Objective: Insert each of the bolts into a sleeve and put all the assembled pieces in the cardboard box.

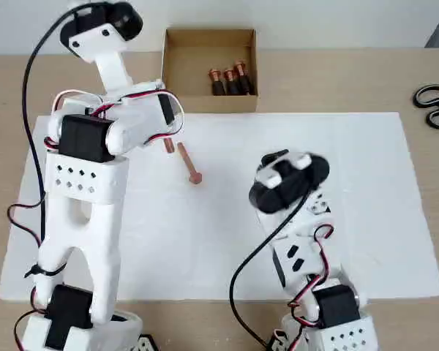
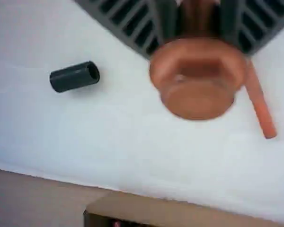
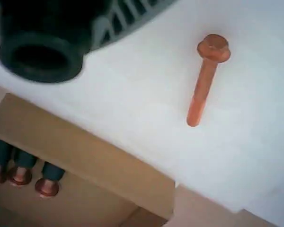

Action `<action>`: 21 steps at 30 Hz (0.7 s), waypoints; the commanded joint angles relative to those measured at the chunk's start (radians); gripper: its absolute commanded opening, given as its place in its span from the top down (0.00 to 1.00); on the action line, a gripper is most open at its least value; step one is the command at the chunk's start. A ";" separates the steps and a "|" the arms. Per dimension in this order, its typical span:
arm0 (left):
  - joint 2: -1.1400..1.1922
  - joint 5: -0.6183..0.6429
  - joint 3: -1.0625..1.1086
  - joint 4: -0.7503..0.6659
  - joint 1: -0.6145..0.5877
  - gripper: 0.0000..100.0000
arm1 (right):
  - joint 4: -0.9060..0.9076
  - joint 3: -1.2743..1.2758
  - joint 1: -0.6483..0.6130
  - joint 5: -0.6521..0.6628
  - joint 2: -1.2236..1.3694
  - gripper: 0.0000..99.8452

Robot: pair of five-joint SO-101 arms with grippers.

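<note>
My left gripper (image 1: 168, 137) hangs over the white mat near the cardboard box (image 1: 172, 69), shut on a copper bolt (image 2: 196, 78) whose hexagonal head faces the left wrist camera. A black sleeve (image 2: 75, 76) lies on the mat close by. A second copper bolt (image 1: 189, 165) (image 3: 207, 78) lies loose on the mat, between the two arms. My right gripper (image 1: 282, 183) is over the middle of the mat, shut on another black sleeve (image 3: 40, 53) with its open bore facing the right wrist camera. Three assembled pieces (image 1: 228, 79) (image 3: 21, 171) lie in the box.
The white mat (image 1: 351, 219) covers most of the wooden table. Black scissors (image 1: 435, 104) lie at the far right edge, off the mat. The box stands at the back, just beyond the mat's edge.
</note>
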 commanded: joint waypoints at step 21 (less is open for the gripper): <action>-0.292 -0.020 0.346 -0.304 0.167 0.99 | -0.093 0.261 -0.162 -0.161 -0.203 1.00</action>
